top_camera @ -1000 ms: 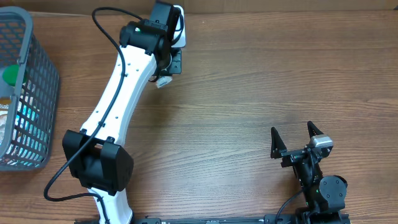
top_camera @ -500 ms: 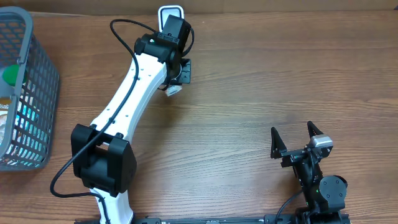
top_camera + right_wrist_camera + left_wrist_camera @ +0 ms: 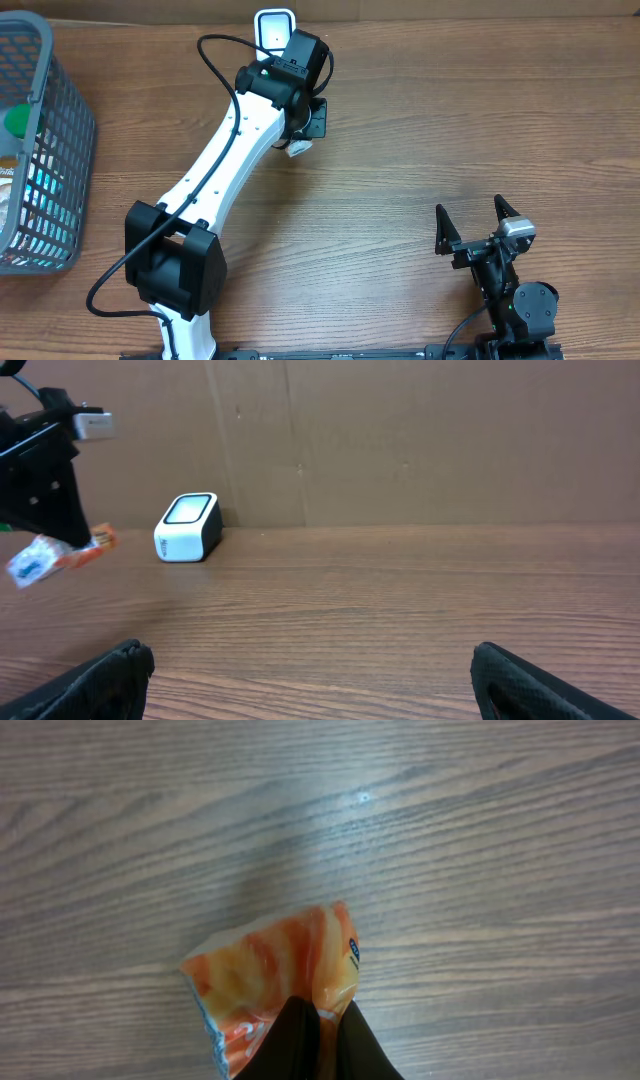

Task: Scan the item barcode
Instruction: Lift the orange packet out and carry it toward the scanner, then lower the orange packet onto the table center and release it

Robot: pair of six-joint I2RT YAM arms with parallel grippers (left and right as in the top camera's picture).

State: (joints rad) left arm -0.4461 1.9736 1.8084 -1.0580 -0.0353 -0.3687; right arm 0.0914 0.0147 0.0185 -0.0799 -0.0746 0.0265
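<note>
The left arm has swung rightward along the far side of the table since a second ago. Its wrist has come partly off the scanner, which now shows more fully. The right arm has not moved.

The wooden table fills the overhead view. The white left arm reaches across it from the near edge to the far one. A grey mesh basket stands at the left edge with goods inside. The right tool rests at the near right corner, its fingers wide apart and holding nothing. The white scanner sits against the back wall. The left tool is clamped together on an edge of the orange snack packet, which hangs near the scanner, in front of it and a little to its right.
</note>
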